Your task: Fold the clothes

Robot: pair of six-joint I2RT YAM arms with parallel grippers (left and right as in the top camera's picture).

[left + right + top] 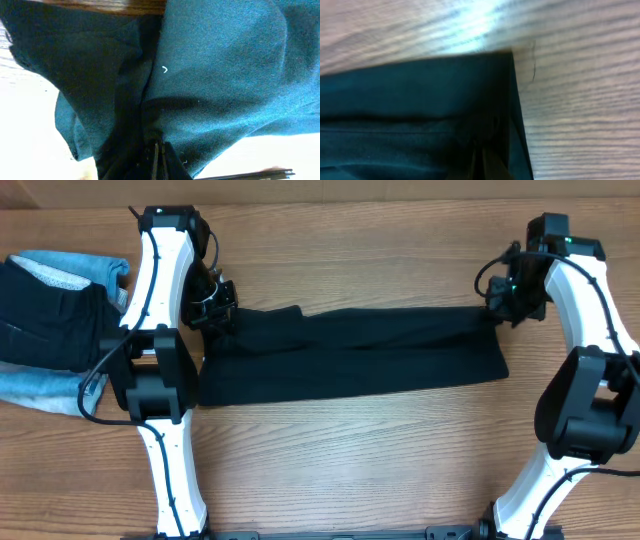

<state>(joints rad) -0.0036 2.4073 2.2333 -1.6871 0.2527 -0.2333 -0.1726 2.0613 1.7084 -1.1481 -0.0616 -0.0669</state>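
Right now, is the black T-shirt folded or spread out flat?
Folded: the black T-shirt lies as a long band on the table, layers overlapping lengthwise. The left gripper and right gripper pinch its far corners.

A robotics lab or test bench is suggested rather than a home. Two white-and-black machines, the left arm (160, 280) and the right arm (590, 310), are mounted at the near edge of a wood-grain table (350, 460), with black cables (88, 395) looped beside them. A black T-shirt (350, 350) is laid out between them, and a pile of denim and dark garments (50, 320) is kept at one side.
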